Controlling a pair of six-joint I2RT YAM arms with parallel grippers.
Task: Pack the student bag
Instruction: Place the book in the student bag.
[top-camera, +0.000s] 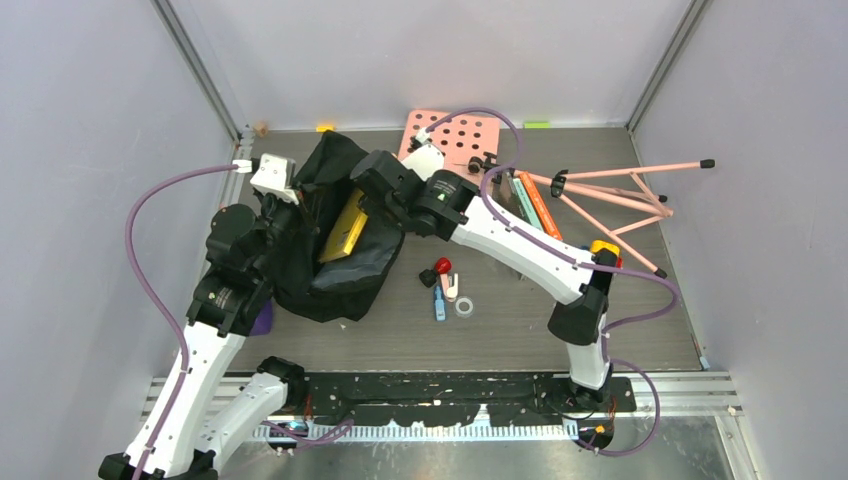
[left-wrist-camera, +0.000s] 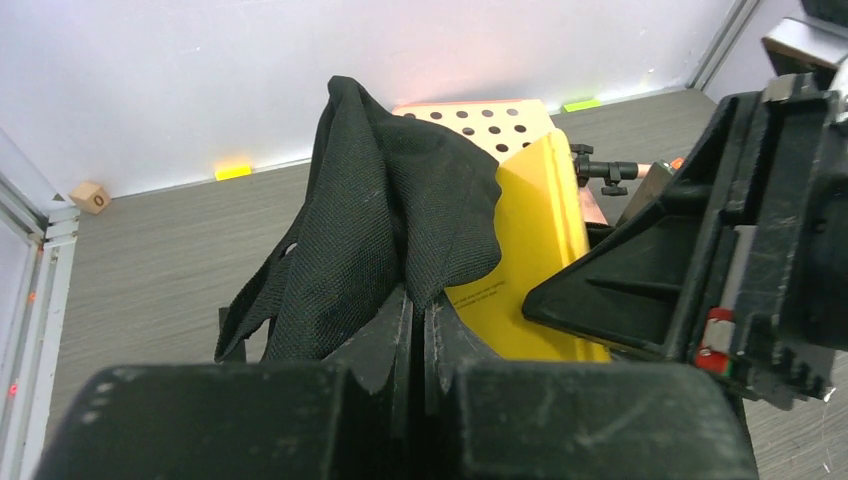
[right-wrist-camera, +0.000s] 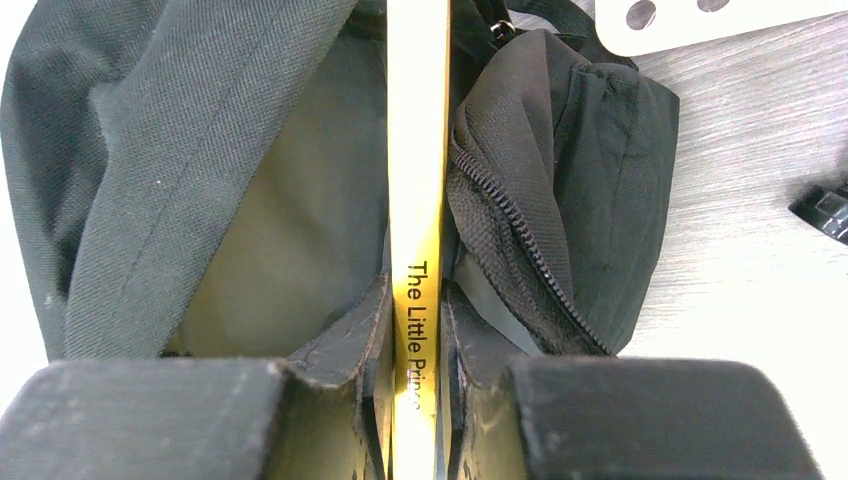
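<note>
The left gripper (left-wrist-camera: 414, 322) pinches the edge of the student bag (top-camera: 340, 282) to hold it open, and the right gripper (right-wrist-camera: 415, 335), squeezing a yellow book (right-wrist-camera: 417, 150) just above the opening below it, should next, I think, slide the book in.
</note>
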